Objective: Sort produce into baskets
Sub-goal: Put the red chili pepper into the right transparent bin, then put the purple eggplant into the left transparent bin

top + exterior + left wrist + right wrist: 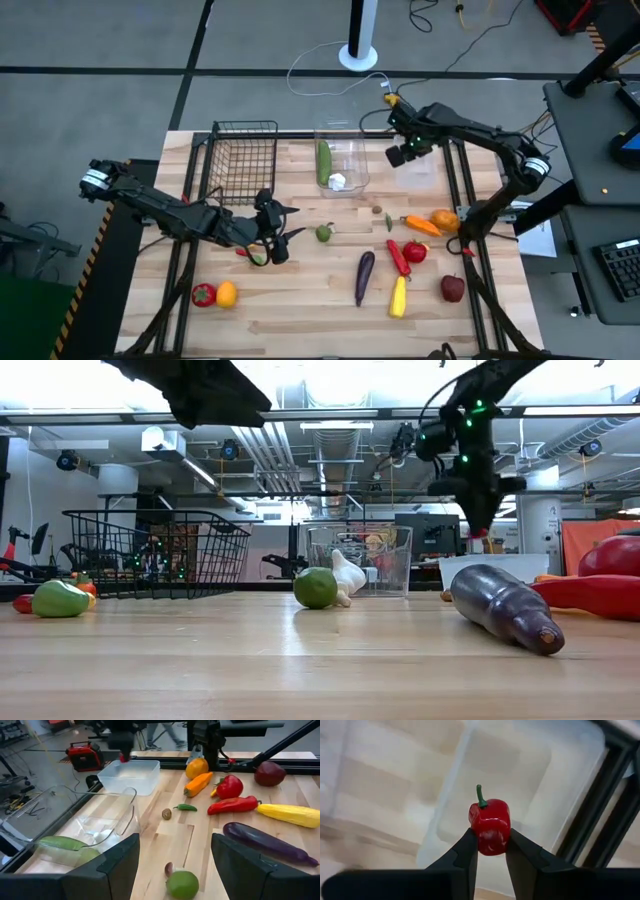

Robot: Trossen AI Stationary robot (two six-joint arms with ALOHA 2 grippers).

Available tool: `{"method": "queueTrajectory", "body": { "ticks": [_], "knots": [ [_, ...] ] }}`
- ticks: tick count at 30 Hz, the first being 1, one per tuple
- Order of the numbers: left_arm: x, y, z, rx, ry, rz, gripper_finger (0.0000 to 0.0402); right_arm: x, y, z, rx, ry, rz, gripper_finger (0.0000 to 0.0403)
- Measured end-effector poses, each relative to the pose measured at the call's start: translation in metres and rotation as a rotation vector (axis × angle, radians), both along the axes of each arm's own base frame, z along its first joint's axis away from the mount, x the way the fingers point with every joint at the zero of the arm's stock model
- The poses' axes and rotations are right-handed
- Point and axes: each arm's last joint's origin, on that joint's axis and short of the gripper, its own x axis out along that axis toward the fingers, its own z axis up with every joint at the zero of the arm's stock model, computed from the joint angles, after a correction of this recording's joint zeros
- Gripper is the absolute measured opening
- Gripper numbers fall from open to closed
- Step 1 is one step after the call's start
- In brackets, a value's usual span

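Your right gripper (490,851) is clamped on a small red pepper (490,826), held above the shallow clear bin (530,775) so it drops inside. Your left gripper (175,865) waits with fingers wide near the green lime (182,884).

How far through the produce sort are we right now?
Done: a cucumber and garlic lie in the taller clear bin. In hand: the right gripper holds a small red pepper above the shallow clear bin. Left: the eggplant, yellow squash, lime and more lie on the table; the wire basket looks empty. The left gripper is open.
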Motion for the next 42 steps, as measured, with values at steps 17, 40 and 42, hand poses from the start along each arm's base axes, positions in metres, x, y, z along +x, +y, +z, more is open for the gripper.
{"method": "queueTrajectory", "body": {
  "ticks": [17, 40, 42],
  "knots": [
    [0.000, 0.003, 0.002, 0.011, -0.026, 0.063, 0.0228, -0.013, -0.009, -0.040, -0.034, -0.030, -0.034, 0.0115],
    [0.001, 0.000, 0.001, -0.049, -0.016, -0.031, 0.0228, 0.005, 0.023, 0.004, -0.196, -0.206, 0.129, 0.0182],
    [0.002, -0.001, 0.000, -0.071, -0.014, -0.059, 0.0228, 0.009, 0.038, 0.012, -0.212, -0.234, 0.194, 0.0183]
  ]
}}
